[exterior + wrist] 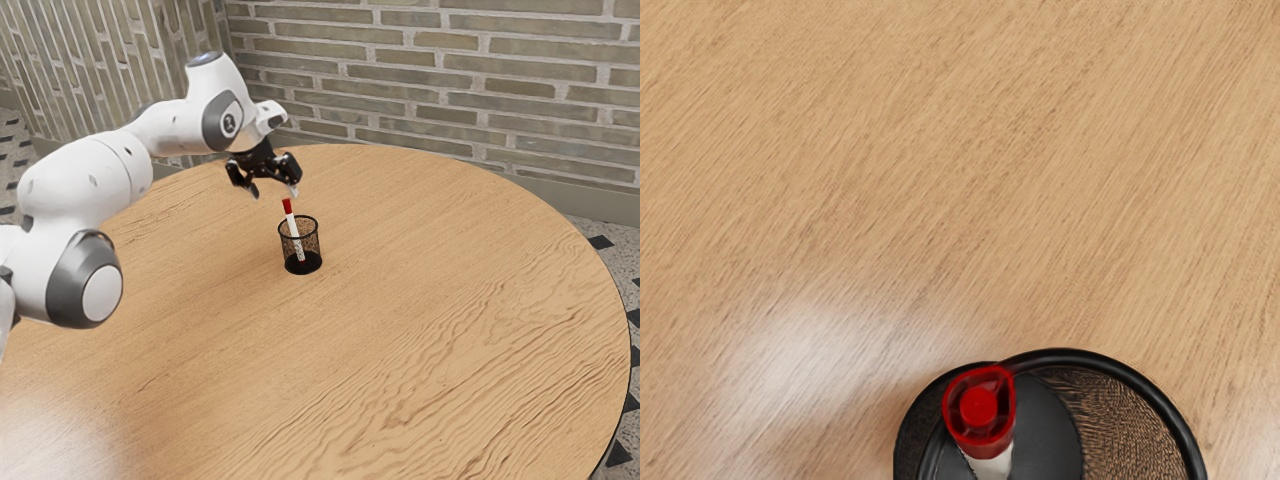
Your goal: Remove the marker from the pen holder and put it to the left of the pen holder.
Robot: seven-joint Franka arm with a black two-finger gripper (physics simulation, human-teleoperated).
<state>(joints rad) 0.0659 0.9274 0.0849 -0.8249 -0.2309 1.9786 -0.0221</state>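
My gripper (pixel 270 191) hangs open above and slightly to the exterior view's left of the marker, its two fingers spread with nothing between them. The white marker (pixel 293 229) with a red cap leans inside the black mesh pen holder (pixel 318 243), its cap sticking up past the rim. In the wrist view the marker's red cap (pixel 979 408) points up toward the camera, and the pen holder (pixel 1143 388) is partly cut off by the lower edge.
The round wooden table (pixel 430 300) stretches around the holder on all sides. Behind it rises a brick wall (pixel 450 80).
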